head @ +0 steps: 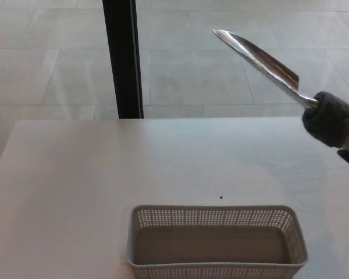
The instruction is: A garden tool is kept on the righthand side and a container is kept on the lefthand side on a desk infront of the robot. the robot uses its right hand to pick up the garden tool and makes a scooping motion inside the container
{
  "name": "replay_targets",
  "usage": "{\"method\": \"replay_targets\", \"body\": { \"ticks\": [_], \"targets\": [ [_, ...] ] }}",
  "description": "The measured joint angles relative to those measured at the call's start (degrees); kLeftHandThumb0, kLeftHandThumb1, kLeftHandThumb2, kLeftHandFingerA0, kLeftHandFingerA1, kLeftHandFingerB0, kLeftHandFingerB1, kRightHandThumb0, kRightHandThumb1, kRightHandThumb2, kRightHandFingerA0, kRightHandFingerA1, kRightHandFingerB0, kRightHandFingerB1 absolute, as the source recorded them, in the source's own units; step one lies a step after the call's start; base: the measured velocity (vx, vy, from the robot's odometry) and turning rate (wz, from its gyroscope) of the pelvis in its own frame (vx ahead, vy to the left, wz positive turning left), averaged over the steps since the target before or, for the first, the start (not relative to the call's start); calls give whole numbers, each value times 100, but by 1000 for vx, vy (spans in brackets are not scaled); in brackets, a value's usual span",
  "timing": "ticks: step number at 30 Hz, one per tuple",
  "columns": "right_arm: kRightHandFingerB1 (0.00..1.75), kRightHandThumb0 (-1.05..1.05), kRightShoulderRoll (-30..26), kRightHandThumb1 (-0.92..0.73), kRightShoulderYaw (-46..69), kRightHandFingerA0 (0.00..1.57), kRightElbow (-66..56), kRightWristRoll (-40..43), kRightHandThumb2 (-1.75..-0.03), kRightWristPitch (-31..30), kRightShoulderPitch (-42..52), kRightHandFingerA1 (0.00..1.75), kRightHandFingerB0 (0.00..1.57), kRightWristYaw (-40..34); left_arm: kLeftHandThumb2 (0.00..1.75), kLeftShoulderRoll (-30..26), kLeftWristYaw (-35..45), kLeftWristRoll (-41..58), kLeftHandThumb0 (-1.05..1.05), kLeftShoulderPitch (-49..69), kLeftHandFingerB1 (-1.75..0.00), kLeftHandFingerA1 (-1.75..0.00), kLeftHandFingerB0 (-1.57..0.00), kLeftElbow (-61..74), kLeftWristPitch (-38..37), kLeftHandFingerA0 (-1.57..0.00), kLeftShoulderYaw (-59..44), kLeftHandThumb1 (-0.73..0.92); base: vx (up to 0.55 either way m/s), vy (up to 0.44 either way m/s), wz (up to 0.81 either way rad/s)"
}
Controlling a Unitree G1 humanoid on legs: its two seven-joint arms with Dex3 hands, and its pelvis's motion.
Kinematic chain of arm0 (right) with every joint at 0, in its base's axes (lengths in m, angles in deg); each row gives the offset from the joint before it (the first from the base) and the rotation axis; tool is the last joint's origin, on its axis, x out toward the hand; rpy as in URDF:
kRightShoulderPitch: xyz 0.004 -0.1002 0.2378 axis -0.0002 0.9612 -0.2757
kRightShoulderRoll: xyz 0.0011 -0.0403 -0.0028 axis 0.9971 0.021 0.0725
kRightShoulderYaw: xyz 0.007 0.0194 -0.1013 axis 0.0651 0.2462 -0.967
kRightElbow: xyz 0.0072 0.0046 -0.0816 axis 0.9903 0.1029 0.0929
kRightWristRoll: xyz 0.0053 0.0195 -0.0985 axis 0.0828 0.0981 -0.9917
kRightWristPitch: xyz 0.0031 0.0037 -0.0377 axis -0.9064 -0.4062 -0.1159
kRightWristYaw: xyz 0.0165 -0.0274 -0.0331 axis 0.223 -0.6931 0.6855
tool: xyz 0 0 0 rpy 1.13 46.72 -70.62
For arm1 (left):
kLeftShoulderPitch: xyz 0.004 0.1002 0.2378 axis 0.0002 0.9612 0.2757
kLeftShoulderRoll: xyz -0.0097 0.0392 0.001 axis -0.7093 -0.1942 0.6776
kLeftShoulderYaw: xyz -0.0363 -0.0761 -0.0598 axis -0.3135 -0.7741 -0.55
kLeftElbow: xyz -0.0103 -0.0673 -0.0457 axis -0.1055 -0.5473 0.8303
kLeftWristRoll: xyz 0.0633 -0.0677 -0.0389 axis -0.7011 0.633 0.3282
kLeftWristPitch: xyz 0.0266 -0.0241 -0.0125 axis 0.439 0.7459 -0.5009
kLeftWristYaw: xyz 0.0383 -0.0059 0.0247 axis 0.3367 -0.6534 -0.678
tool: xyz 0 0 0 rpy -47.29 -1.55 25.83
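A shiny metal garden trowel (259,61) is held high at the upper right, its blade tilted up and pointing to the upper left. My right hand (337,125) is shut on the trowel's handle at the right edge of the head view, only partly in frame. The grey perforated basket (215,216) stands at the near edge of the desk, well below and to the left of the trowel, with nothing visible inside. My left hand does not show.
The pale desk (104,174) stretches back to a far edge. A black vertical post (123,58) stands behind it over a tiled floor. A tiny dark speck (221,197) lies just beyond the basket.
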Motion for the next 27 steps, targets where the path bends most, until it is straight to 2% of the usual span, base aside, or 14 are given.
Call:
{"method": "replay_targets", "body": {
  "ticks": [1,2,4,5,10,11,12,15,17,19,22,23,24,27],
  "targets": [
    [147,-17,-170,-52,-9,99,167,33,-106,33,-51,175,74,-34,57,-7,-2,-1,-51,9,-48,-72,-68,-2,0,-70,4,58,0,0,0],
    [149,-24,-386,-53,-47,89,390,66,-103,78,-107,175,77,-93,57,-21,-3,-2,-50,26,-49,-81,-70,2,0,-76,8,56,0,0,0],
    [142,-23,-689,-52,-170,93,778,79,-99,173,-157,175,81,-227,57,-35,-4,-1,-51,42,-48,-82,-69,8,0,-75,4,57,0,0,0],
    [126,-23,-789,-52,-221,95,934,79,-93,213,-159,173,85,-290,57,-37,-3,-1,-51,48,-49,-80,-70,10,0,-75,3,57,0,0,0],
    [142,-23,-1115,-57,-484,93,1621,80,-89,402,-154,175,78,-651,57,-37,-1,0,-49,69,-49,-73,-68,14,-1,-74,5,57,0,0,0],
    [139,-24,-1162,-58,-550,94,1732,76,-85,427,-154,175,78,-724,57,-37,1,1,-49,71,-48,-83,-72,15,-1,-79,4,58,0,0,0],
    [89,-21,-1209,-53,-627,98,1844,63,-83,452,-153,165,94,-795,58,-37,1,1,-44,73,-47,-74,-69,16,-1,-76,4,59,0,0,0],
    [123,-24,-1286,-55,-820,95,2138,27,-93,533,-135,175,85,-1010,57,-37,0,2,-50,72,-48,-84,-71,16,-1,-80,0,56,0,0,0],
    [124,-24,-1319,-59,-941,91,2349,7,-89,583,-124,175,84,-1155,57,-36,1,3,-50,72,-48,-81,-72,16,-1,-77,-1,56,0,0,0],
    [147,-22,-1368,-57,-1090,88,2506,-15,-88,605,-109,175,74,-1268,57,-37,0,4,-51,72,-48,-88,-72,14,-1,-77,-3,56,0,0,0],
    [143,-24,-1452,-59,-1417,86,2763,-43,-87,602,-52,175,74,-1445,57,-40,-13,3,-51,72,-48,-81,-70,12,-1,-74,-9,56,0,0,0],
    [110,-27,-1462,-55,-1518,106,2836,-44,-84,587,-43,159,86,-1483,57,-41,-16,4,-51,74,-48,-69,-67,9,-1,-70,-11,57,0,0,0],
    [126,-25,-1464,-62,-1619,86,2914,-50,-82,573,-43,170,76,-1526,57,-42,-16,4,-50,76,-48,-66,-66,9,-1,-66,-11,58,0,0,0],
    [133,-29,-1434,-61,-1897,103,3075,-59,-80,519,-43,174,71,-1595,57,-50,-10,4,-50,105,-46,-60,-65,-9,-1,-61,-11,57,0,0,0]
  ]
}}
